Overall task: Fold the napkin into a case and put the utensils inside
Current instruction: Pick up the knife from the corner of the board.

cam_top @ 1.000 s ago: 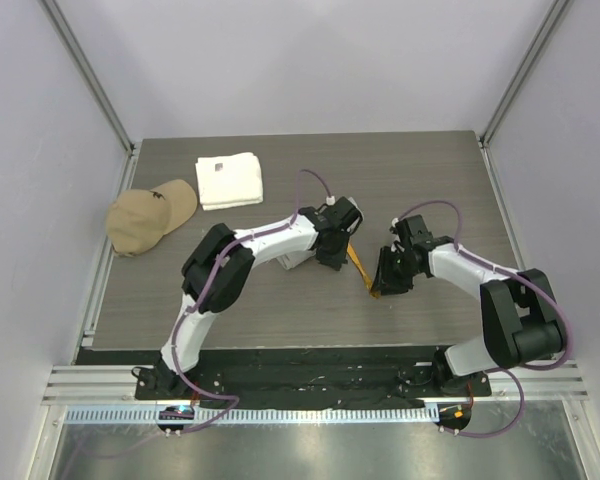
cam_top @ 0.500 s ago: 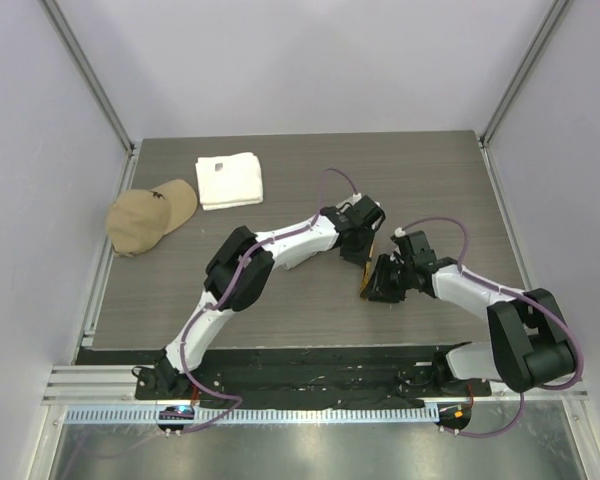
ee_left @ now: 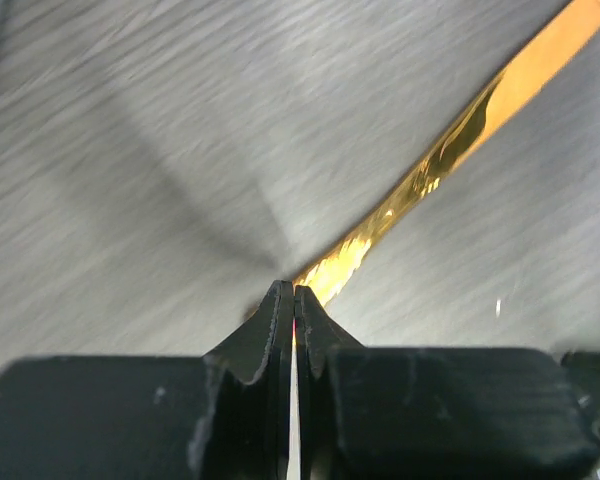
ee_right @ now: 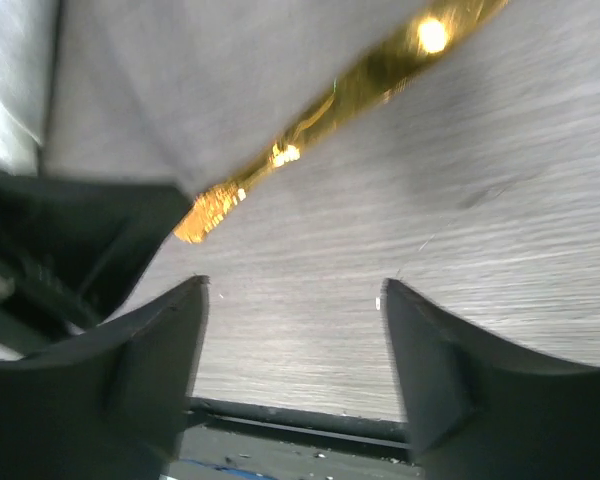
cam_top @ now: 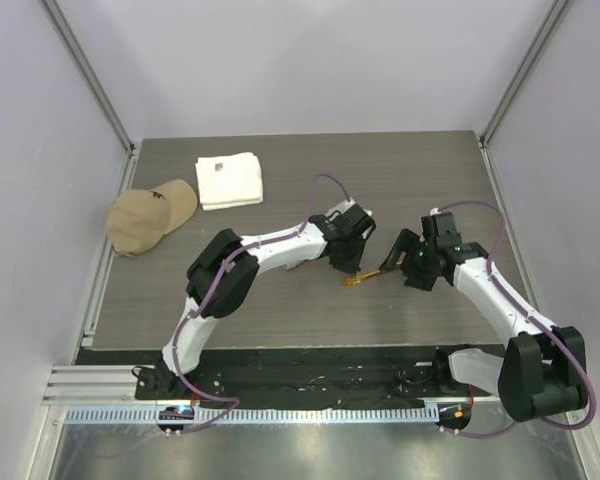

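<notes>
One of the utensils, the orange-yellow stick (cam_top: 366, 277), lies across the gap between my two grippers, low over the table. In the left wrist view the stick (ee_left: 450, 150) runs up to the right from my left gripper (ee_left: 294, 292), which is shut with the stick's end pinched at its tips. From above, the left gripper (cam_top: 348, 268) sits at the stick's left end. My right gripper (cam_top: 398, 260) is open beside the right end. Its jaws (ee_right: 295, 290) stand wide over bare table, and the stick (ee_right: 350, 80) passes above them, apart. The napkin and the other utensils do not show clearly.
A folded white towel (cam_top: 229, 180) lies at the back left, with a tan cap (cam_top: 150, 215) at the left edge. The table's near edge (ee_right: 300, 415) shows just beyond my right fingers. A pale grey surface (ee_right: 130, 90) fills the right wrist view's upper left. I cannot tell what it is.
My right gripper has opened wide, let go of the stick and drawn back to the right. The left gripper shifted slightly right and the stick now lies more level.
</notes>
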Available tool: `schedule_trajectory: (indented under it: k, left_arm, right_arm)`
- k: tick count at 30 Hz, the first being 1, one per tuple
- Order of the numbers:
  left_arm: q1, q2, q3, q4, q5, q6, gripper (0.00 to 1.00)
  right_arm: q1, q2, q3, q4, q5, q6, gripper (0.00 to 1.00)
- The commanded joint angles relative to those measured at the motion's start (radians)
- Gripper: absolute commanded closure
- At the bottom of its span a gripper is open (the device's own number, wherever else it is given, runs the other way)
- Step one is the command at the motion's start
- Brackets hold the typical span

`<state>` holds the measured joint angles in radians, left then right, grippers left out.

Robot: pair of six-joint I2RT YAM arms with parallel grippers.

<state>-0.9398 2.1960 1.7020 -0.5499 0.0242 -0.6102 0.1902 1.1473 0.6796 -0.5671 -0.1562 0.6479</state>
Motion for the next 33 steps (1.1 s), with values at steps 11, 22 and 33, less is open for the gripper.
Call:
schedule_trajectory:
  k: [11,22,33]
  left_arm:
    - [0.029,-0.295,-0.272,0.140,0.049,0.154,0.82]
    - [-0.001,-0.392,-0.441,0.410,0.017,0.337,0.52]
    - [-0.059,-0.277,-0.338,0.387,0.069,0.468,0.74]
  right_arm:
    - [-0.072,0.135,0.135,-0.076,-0.034,0.039,0.00]
    - [-0.072,0.224,0.248,-0.192,0.098,0.088,0.00]
    - [-0.083,0.258,0.310,-0.214,0.214,0.044,0.04]
